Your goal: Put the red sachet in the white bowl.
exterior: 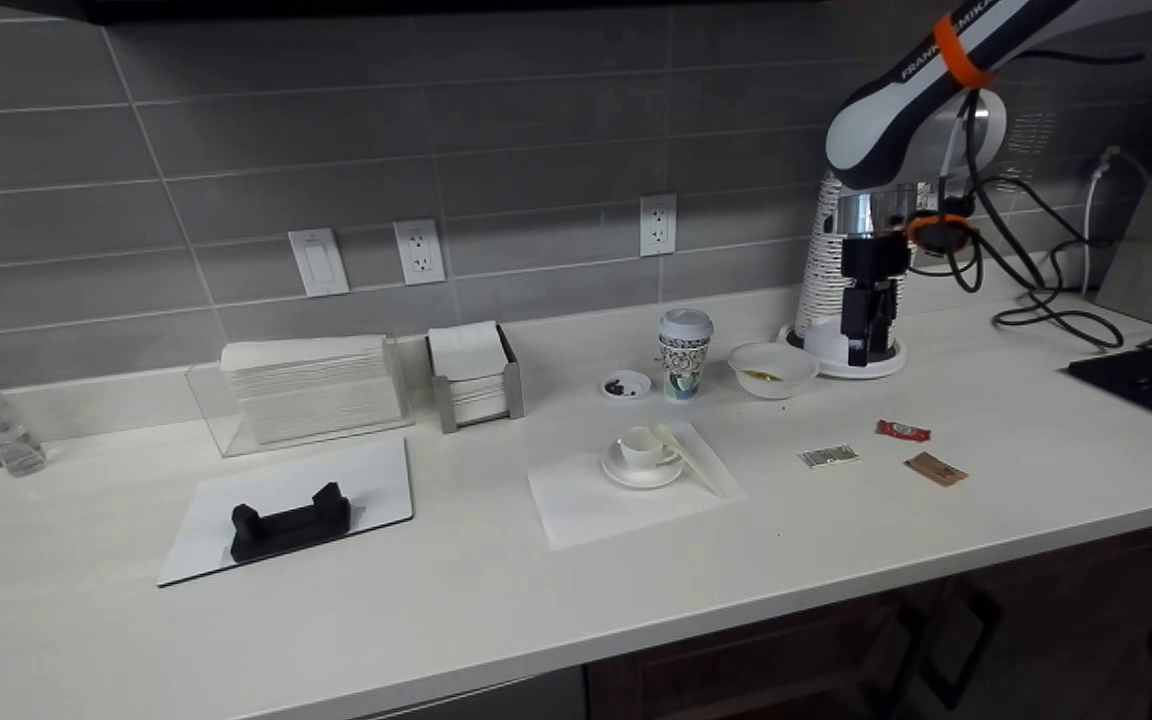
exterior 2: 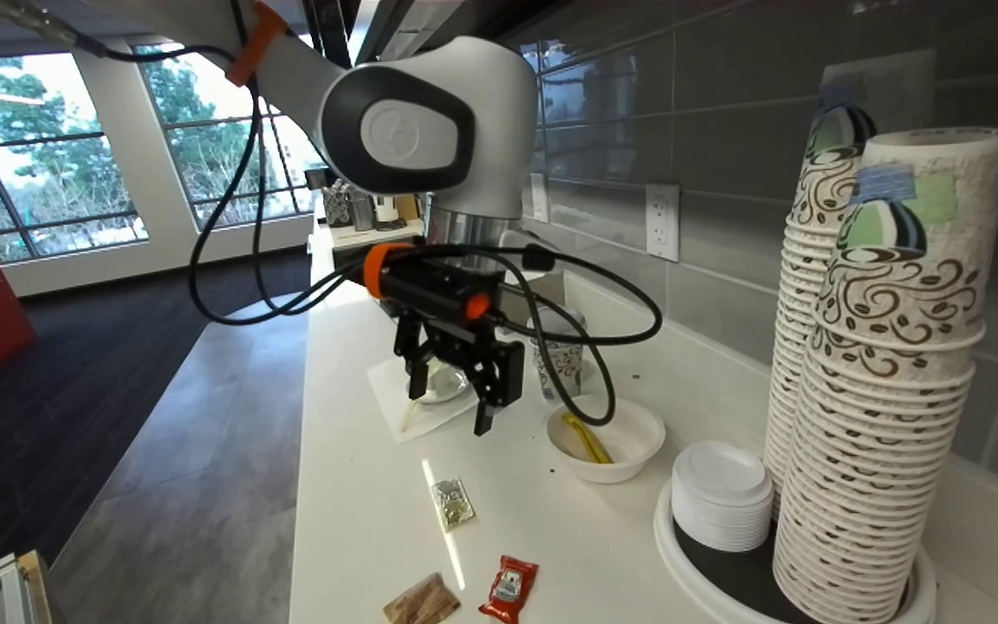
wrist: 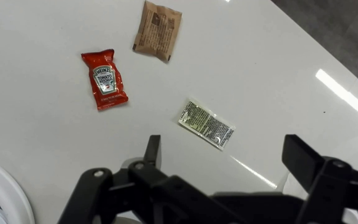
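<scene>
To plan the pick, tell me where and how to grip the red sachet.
Come from straight above and close the jaws across the middle of the red sachet, on its long sides, probably the surest hold: it lies flat on the counter, longer than wide.

Saw red, white and green on the Heinz tomato ketchup sachet (wrist: 104,79), dark print across the tan packet (wrist: 157,32), plain white on the bowl (exterior 2: 638,429). Noted a brown swirl-and-bean pattern on the stacked paper cups (exterior 2: 889,373), black on the gripper (exterior 2: 450,403).
</scene>
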You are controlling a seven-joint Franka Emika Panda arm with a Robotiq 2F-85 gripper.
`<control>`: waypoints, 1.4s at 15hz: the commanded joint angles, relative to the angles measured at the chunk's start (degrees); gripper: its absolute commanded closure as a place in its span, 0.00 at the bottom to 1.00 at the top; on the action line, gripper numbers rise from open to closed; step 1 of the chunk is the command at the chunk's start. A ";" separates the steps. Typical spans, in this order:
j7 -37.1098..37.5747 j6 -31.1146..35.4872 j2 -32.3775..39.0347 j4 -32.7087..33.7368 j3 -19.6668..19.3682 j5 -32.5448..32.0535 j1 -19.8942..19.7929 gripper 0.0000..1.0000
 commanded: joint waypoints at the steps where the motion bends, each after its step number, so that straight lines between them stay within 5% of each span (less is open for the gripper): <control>1: 2.28 2.30 2.97 0.95 0.97 -1.53 -1.61 0.00; 16: 2.54 3.24 19.75 12.63 3.04 0.07 -9.88 0.00; 21: 6.25 3.01 23.25 15.73 3.16 -1.14 -9.61 0.15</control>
